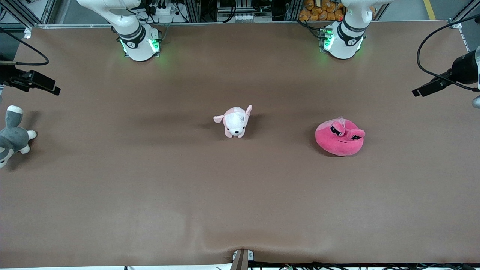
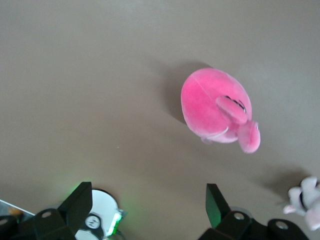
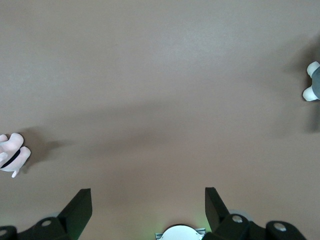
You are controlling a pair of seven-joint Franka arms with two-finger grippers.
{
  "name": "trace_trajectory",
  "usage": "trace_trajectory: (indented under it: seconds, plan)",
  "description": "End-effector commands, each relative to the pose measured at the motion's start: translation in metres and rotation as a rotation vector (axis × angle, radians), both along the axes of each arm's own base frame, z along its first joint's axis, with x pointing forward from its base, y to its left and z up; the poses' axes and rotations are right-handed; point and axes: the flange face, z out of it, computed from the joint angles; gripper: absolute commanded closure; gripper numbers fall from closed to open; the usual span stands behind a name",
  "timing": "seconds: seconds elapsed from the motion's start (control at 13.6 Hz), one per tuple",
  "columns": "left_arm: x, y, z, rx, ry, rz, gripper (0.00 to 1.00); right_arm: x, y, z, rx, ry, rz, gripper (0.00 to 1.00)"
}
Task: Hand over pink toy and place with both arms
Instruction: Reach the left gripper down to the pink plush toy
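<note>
The pink toy (image 1: 340, 137), a round hot-pink plush with dark half-lidded eyes, lies on the brown table toward the left arm's end. It also shows in the left wrist view (image 2: 215, 107). My left gripper (image 2: 148, 200) is open and empty, high over the table between its own base (image 2: 97, 215) and the pink toy. My right gripper (image 3: 148, 200) is open and empty, high over bare table by its own base (image 3: 180, 234). Both grippers show in the front view, as do the left arm's base (image 1: 343, 41) and the right arm's base (image 1: 137, 41).
A pale pink-and-white puppy plush (image 1: 235, 122) stands mid-table and shows at the edge of both wrist views (image 2: 305, 200) (image 3: 12, 152). A grey-and-white plush animal (image 1: 13, 137) lies at the right arm's end. My black grippers (image 1: 33, 80) (image 1: 450, 77) overhang both table ends.
</note>
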Motion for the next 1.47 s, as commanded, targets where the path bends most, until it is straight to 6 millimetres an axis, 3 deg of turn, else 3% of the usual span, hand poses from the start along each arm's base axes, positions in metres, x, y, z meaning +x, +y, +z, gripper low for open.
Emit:
trace_trajectory:
  seconds: [0.0, 0.37, 0.88, 1.39]
  plan:
    - [0.001, -0.012, -0.018, 0.018, 0.005, 0.144, 0.00, -0.003, -0.003, 0.008, 0.011, -0.005, -0.018, 0.00]
    - [0.003, -0.033, -0.061, 0.002, 0.023, 0.429, 0.00, -0.002, 0.008, 0.013, 0.004, -0.019, 0.015, 0.00]
    - [0.029, -0.079, -0.123, 0.047, 0.104, 0.720, 0.00, -0.002, 0.004, 0.017, 0.003, -0.029, 0.052, 0.00]
    - [0.041, -0.080, -0.167, -0.009, 0.194, 0.816, 0.00, -0.002, 0.001, 0.017, 0.004, -0.030, 0.065, 0.00]
